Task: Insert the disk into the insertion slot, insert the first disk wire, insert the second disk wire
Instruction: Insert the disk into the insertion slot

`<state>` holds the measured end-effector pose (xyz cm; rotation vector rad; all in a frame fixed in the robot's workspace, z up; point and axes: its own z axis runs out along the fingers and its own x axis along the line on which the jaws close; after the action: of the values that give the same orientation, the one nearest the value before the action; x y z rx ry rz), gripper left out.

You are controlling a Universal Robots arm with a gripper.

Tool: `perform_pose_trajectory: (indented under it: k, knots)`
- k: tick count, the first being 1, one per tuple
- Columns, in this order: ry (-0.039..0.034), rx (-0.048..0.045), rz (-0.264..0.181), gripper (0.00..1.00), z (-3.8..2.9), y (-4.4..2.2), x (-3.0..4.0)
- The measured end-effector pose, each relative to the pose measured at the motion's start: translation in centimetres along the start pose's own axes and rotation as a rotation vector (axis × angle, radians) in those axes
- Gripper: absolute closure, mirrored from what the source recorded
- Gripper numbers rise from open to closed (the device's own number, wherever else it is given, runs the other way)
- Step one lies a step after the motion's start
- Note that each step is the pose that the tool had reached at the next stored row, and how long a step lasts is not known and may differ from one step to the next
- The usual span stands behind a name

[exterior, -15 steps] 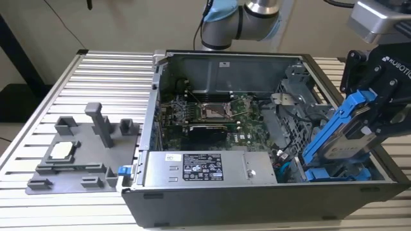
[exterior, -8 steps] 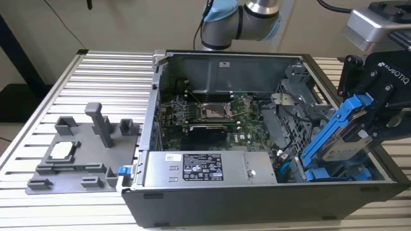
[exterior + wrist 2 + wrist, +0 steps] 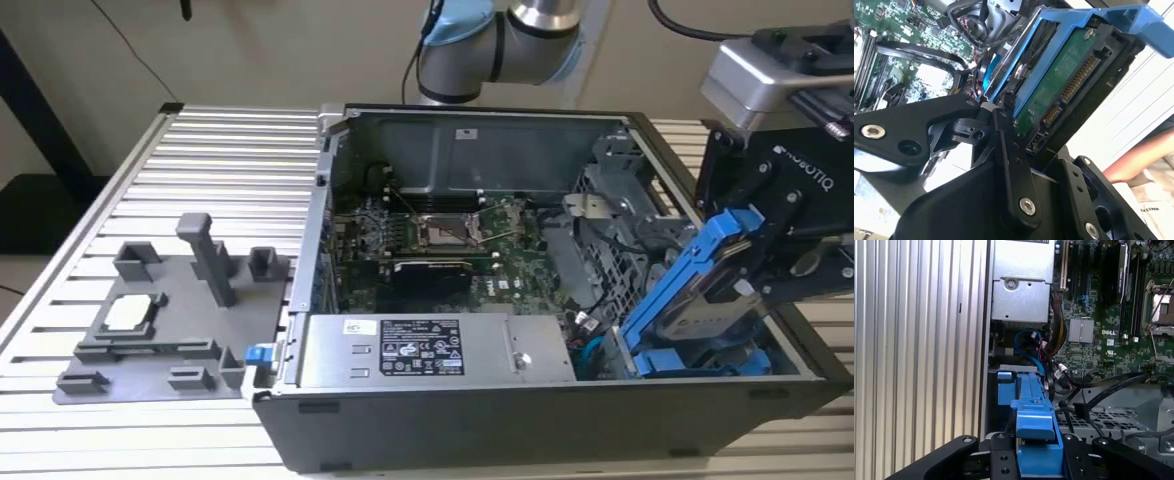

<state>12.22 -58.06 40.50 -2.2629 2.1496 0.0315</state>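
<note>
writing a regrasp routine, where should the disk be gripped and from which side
Probably the upper end of the disk, on its blue frame, from above. It is thin and tilted, lower end toward the insertion slot, so that end must stay free. The gripper is shut on the upper end.

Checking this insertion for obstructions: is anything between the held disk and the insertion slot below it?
Nothing visible blocks it. The gripper holds the disk tilted, its lower end right at the insertion slot and its blue rails. A blue cable loops just beyond the slot, apparently beside the path rather than across it.
</note>
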Motion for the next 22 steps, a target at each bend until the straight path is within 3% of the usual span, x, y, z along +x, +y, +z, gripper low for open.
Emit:
perform_pose_trajectory:
  k: [22]
  knots:
    - [-0.0016, 0.0, 0.0, 0.67, 3.94, 0.0, 0.11]
